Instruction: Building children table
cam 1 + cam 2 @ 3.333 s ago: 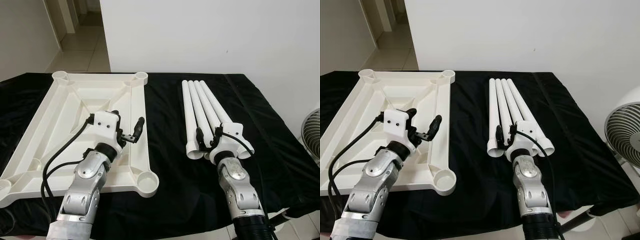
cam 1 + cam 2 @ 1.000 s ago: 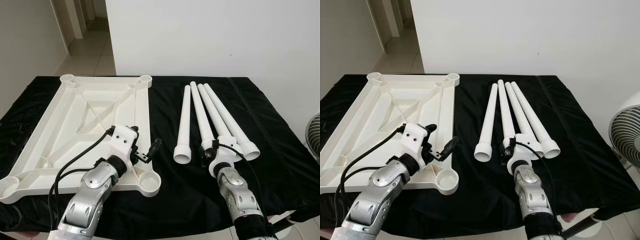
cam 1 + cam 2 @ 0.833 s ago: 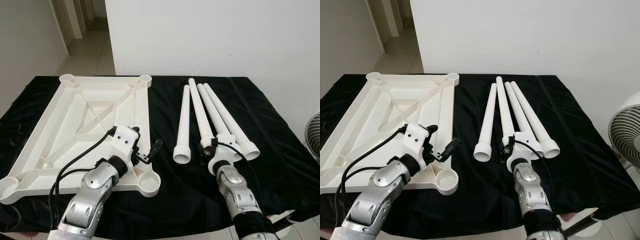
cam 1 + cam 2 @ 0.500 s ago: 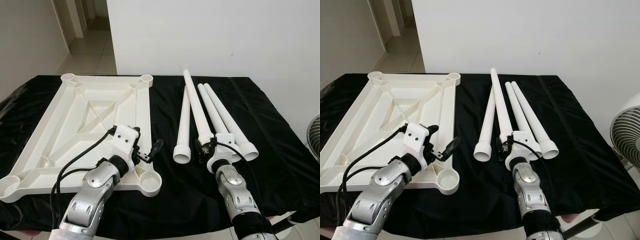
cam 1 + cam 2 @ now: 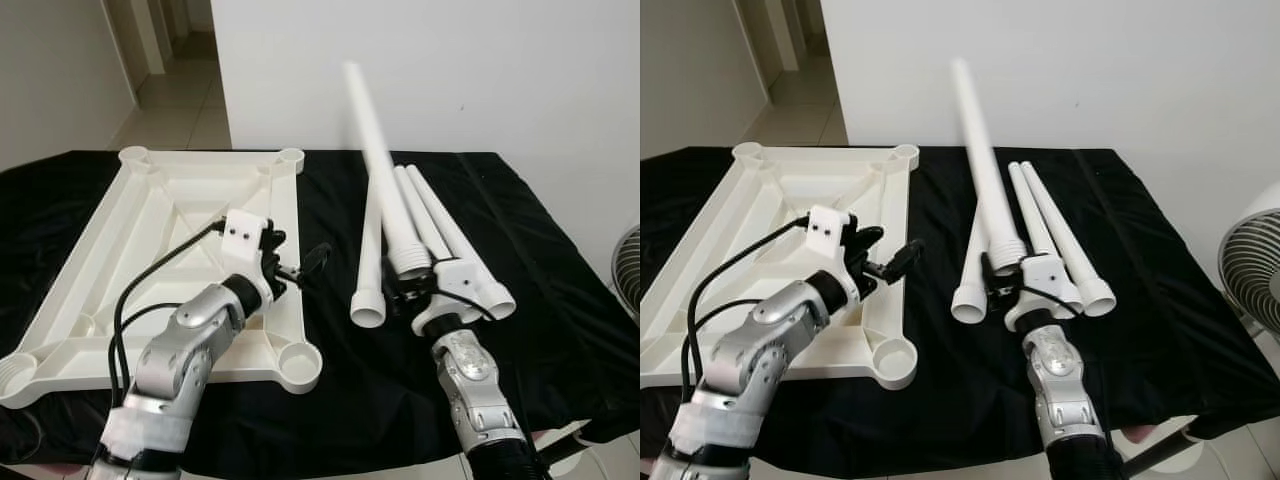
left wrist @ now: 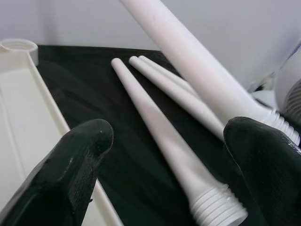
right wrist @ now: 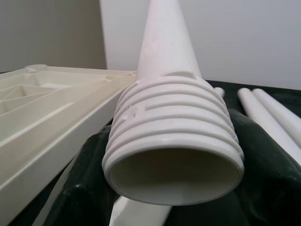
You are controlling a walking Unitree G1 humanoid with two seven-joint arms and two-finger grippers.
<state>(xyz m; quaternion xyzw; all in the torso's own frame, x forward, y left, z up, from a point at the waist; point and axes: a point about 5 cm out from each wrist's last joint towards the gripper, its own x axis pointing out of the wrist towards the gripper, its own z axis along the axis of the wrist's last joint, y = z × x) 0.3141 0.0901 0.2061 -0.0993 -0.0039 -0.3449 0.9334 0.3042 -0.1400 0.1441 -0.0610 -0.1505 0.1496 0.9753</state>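
The white table top (image 5: 150, 230) lies upside down on the left of the black cloth, a round leg socket (image 5: 300, 366) at its near right corner. My right gripper (image 5: 405, 290) is shut on the threaded end (image 7: 174, 136) of one white leg (image 5: 375, 165), which tilts steeply up with its thin end high against the wall. Three other legs lie on the cloth: one (image 5: 368, 255) to the left of the gripper, two (image 5: 440, 225) to its right. My left gripper (image 5: 300, 262) hangs open over the table top's right rim, with nothing between its fingers (image 6: 70, 174).
A black cloth (image 5: 560, 300) covers the whole work table, with its front edge close to me. A white fan (image 5: 1252, 270) stands off the table's right side. A white wall rises just behind the table; a tiled hallway opens at the back left.
My right gripper has lifted its leg, whose thin end swung up from the cloth to high in the air. My left arm has shifted a little above the table top's right rim.
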